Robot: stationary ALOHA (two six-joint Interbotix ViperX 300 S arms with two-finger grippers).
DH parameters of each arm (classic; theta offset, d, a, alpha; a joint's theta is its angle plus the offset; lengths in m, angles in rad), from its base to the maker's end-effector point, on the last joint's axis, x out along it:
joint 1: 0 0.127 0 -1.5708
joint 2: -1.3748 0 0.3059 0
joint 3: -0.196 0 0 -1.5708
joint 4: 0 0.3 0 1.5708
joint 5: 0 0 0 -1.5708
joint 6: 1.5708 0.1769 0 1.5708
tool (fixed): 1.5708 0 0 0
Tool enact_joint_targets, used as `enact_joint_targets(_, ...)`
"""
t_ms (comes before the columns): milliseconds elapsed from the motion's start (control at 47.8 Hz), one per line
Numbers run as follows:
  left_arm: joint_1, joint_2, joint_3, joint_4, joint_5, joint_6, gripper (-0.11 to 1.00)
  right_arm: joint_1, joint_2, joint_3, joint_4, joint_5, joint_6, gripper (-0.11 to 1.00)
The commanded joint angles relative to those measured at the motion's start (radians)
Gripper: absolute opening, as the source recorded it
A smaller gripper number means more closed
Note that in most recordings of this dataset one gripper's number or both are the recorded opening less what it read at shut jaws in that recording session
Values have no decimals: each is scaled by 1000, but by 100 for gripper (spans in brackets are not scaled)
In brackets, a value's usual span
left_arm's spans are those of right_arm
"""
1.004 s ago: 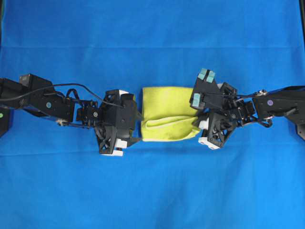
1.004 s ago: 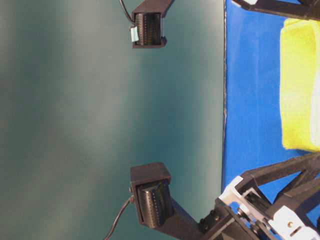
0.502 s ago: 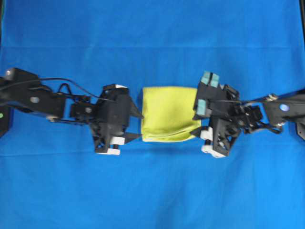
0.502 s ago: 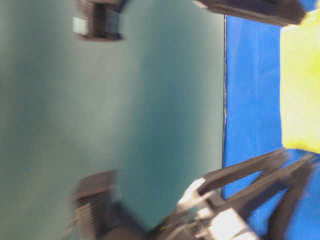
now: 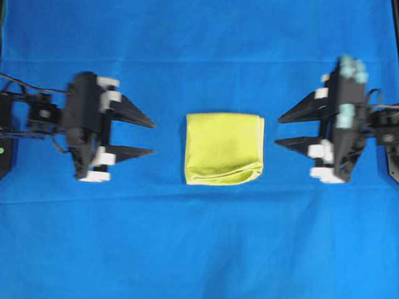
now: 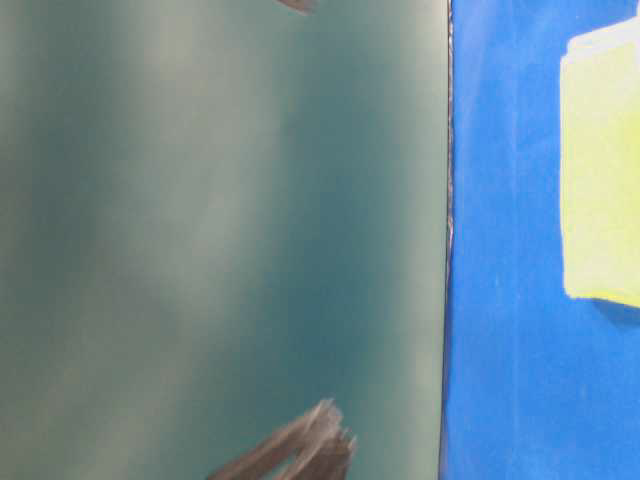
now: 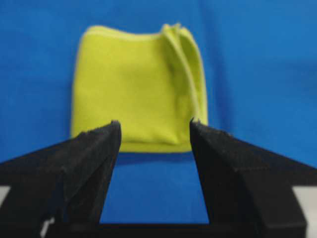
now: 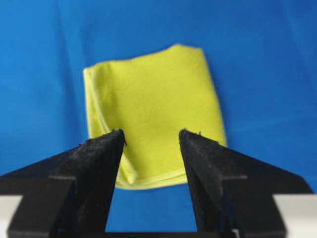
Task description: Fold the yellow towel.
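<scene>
Both end effectors stand released and empty, one on either side of the yellow towel (image 5: 224, 149). Left end effector (image 5: 145, 136) sits toward the table's left edge, its fingers pointing at the towel, well apart from it. Right end effector (image 5: 286, 129) mirrors it from the right edge, also clear of the cloth. Folded into a compact rectangle, the yellow towel lies flat on the blue cloth (image 5: 199, 249) near the table's middle, layered hems showing along one side.

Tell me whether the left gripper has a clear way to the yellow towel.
Probably yes. The left gripper is open and points at the yellow towel, with only bare blue cloth between them. The right gripper sits apart on the far side.
</scene>
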Motion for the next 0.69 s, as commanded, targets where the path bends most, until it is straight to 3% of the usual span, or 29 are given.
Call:
enact_joint_targets(0,8,-97,34,3,-14,0,55,-3,-100,23,-28,-5,0,54)
enact_joint_targets(418,31,-506,293,3,-17,9,55,-66,-511,276,-75,-23,5,54)
enact_joint_targets(669,66,-678,433,3,-14,6,55,-109,-601,419,-75,-127,8,54)
